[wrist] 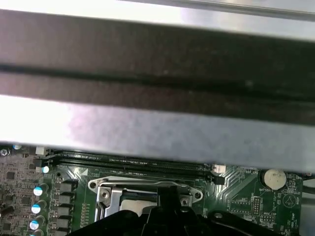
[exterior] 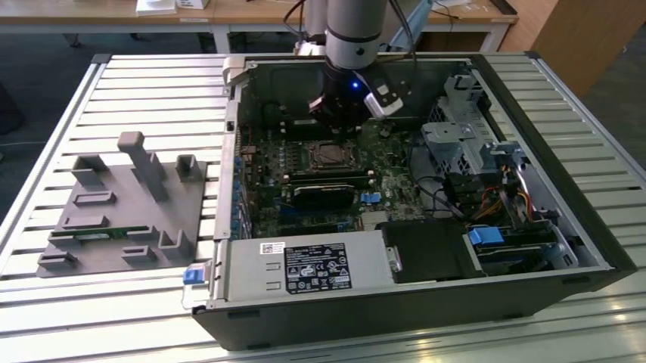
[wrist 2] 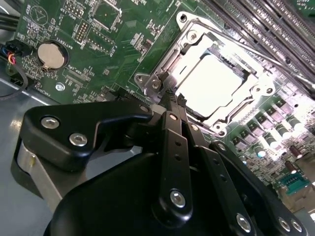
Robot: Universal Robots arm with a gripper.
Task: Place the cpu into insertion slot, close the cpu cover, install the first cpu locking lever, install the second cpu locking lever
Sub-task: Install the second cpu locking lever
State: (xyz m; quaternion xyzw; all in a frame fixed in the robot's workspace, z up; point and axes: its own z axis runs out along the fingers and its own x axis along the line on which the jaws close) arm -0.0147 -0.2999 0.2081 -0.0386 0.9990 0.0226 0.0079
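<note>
CPU, a flat square chip with a bright silver-grey metal top point(wrist 2: 216, 83), sits in the socket under the thin silver metal cover frame point(wrist 2: 189, 37). At the frame's edge, the black gripper point(wrist 2: 173, 101) has its fingers pinched together, holding nothing; it may slip off and scrape the green motherboard point(wrist 2: 118, 44).

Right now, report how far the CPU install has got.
Done: the cpu sits in the slot, and the cover lies flat around it. In hand: the claw holds nothing, its tips closed together at the cover's edge beside a corner screw. Left: whether either lever is latched cannot be told.
</note>
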